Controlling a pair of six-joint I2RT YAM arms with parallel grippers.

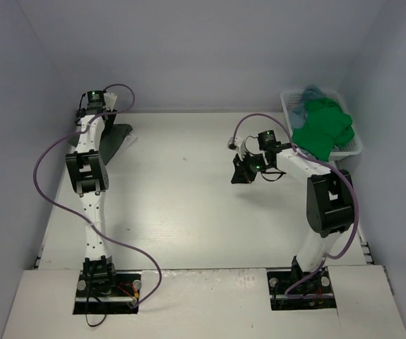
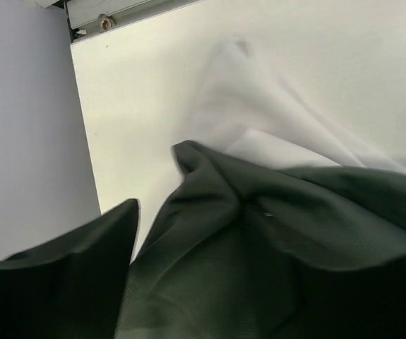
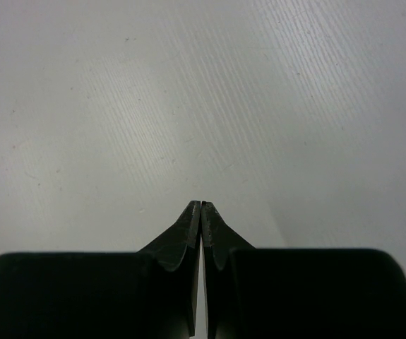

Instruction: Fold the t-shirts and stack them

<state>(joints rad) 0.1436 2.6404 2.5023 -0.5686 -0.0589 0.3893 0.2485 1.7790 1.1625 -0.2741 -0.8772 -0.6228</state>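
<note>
The top camera shows the left gripper (image 1: 105, 123) reached out to the far left of the table (image 1: 188, 212). A dark grey t-shirt (image 1: 118, 135) is bunched right beside and under it. From up there the white t-shirt cannot be told from the pale tabletop. The left wrist camera does show it: the white t-shirt (image 2: 259, 120) lies just beyond the gripper as a smooth, softly creased mound, with the dark grey one overlapping its near edge. The grey cloth is a fine matte knit in deep folds and fills the lower part of that view. The jaws stand about half open.

The right wrist camera shows the right gripper (image 3: 201, 206) pressed closed, its tapered black fingertips meeting above bare table with a faint ribbed grain. It holds nothing.

Only the top camera shows what lies beyond and to the right of that gripper. A white plastic lattice basket (image 1: 354, 145) holds a crumpled bright green t-shirt (image 1: 323, 127) spilling over its near rim. A teal-blue t-shirt (image 1: 308, 95) sits behind the green one.
</note>
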